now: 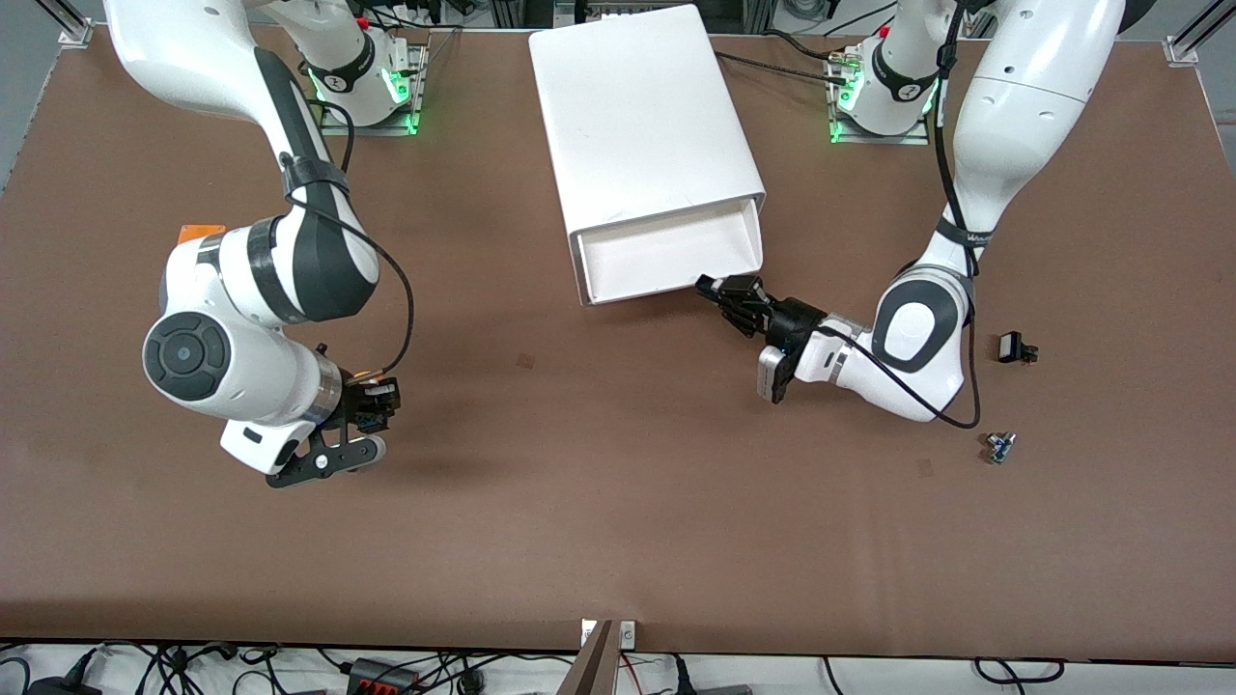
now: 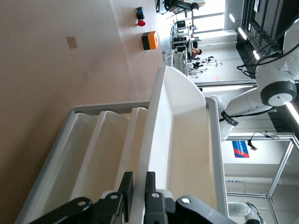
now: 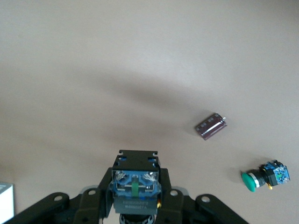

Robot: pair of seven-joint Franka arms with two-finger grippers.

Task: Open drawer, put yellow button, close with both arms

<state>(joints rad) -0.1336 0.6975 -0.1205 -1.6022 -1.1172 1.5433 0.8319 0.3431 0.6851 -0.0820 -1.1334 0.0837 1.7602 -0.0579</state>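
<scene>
The right gripper [image 1: 365, 410] hangs over bare table [image 1: 618, 541] toward the right arm's end, fingers clamped on the button [image 3: 134, 186]; only its blue base and black body show in the right wrist view, the cap hidden, and the base's lettering is too small to read. Below it lie a dark cylinder [image 3: 211, 126] and a green-capped button [image 3: 265, 175]. An orange box [image 1: 200, 232] peeks from beside the right arm. At centre, the drawer [image 1: 666, 256] stands pulled out of the cabinet [image 1: 637, 116], empty. The left gripper [image 1: 726, 290] pinches the drawer's front edge, fingers [image 2: 150, 189] closed on the lip. A small black part [image 1: 1014, 348] and a tiny component [image 1: 999, 447] lie toward the left arm's end.
</scene>
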